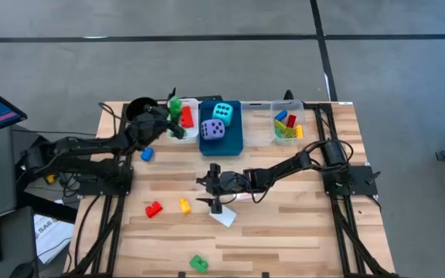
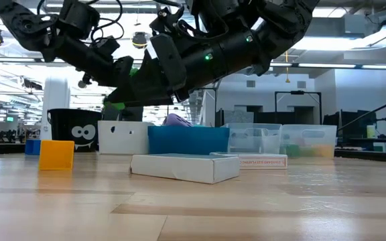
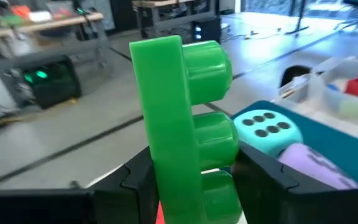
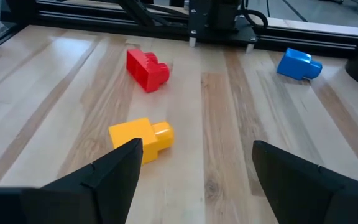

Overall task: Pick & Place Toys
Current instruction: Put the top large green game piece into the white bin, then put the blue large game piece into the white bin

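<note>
The left gripper point(image 1: 173, 110) clamped a green studded plastic brick point(image 3: 182, 124) above the white bin point(image 1: 192, 103) at twelve o'clock. The right gripper point(image 4: 194, 165) hovered spread-fingered mid-table, a yellow plastic brick point(image 4: 140, 139) ahead.

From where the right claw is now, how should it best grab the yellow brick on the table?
The yellow brick lies flat on bare wood, its round stud pointing sideways. Probably best to come straight down with the open right claw and pinch the blocky body across its two flat side faces, not the rounded stud, which could slip.
</note>
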Robot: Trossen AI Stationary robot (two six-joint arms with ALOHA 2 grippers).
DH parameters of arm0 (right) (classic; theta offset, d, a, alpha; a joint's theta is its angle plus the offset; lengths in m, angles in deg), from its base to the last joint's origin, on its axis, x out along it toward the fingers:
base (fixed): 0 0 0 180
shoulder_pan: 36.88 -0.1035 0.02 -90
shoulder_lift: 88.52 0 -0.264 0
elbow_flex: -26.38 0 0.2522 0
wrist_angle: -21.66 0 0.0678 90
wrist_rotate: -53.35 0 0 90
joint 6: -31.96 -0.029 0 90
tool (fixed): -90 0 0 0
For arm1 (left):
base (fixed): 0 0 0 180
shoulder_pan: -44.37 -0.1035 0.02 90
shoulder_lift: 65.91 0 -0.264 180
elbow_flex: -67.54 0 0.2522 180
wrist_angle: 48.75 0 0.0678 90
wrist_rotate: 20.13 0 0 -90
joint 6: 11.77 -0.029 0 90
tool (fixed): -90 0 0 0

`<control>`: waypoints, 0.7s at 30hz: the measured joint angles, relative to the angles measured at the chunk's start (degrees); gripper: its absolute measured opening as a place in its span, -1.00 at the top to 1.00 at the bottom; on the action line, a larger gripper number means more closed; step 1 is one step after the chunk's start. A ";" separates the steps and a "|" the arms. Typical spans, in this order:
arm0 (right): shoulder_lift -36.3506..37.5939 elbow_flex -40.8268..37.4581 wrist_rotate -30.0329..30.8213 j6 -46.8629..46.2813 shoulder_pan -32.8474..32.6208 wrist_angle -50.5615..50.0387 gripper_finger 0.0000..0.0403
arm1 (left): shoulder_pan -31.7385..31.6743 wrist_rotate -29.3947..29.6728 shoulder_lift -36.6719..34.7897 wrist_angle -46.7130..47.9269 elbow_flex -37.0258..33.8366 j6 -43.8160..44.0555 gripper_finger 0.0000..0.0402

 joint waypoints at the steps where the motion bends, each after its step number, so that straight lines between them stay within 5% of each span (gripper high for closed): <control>1: 0.00 0.00 -0.01 0.00 -0.02 -0.03 -0.49 | -0.63 -1.46 0.00 0.02 0.00 0.82 0.21; 21: 0.00 0.00 -0.01 -0.12 -0.02 -0.65 -0.49 | -2.61 -3.59 11.55 -7.30 0.02 3.26 -0.16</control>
